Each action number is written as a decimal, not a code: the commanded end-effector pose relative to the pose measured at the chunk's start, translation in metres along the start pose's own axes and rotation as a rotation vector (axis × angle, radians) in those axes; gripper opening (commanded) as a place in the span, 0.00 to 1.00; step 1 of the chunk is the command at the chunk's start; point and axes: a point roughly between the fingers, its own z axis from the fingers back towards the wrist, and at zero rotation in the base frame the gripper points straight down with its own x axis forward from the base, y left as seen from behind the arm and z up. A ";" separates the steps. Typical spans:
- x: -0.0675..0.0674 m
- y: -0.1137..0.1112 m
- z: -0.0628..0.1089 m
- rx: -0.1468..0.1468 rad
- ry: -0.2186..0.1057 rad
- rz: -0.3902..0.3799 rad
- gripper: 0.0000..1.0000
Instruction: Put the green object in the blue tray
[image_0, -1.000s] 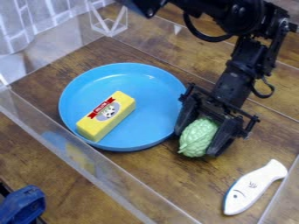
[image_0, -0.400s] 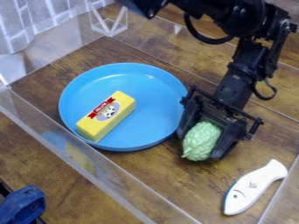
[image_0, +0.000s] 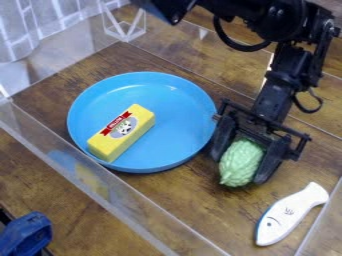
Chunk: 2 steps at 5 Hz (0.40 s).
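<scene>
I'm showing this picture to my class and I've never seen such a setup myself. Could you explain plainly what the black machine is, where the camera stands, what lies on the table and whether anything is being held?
The black machine is a robot arm reaching down from the upper right. The single camera looks down on the wooden table from in front and above. At the arm's end is its gripper, whose jaws are closed around a bumpy pale green toy vegetable, just right of a round blue plate. Whether the vegetable is lifted or resting on the table is hard to tell. On the plate lies a yellow block with a red label. A white-and-blue toy fish lies at the lower right.
</scene>
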 end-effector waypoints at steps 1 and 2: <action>-0.005 -0.011 0.014 0.016 -0.069 -0.048 0.00; 0.001 -0.013 0.008 0.039 -0.069 -0.075 0.00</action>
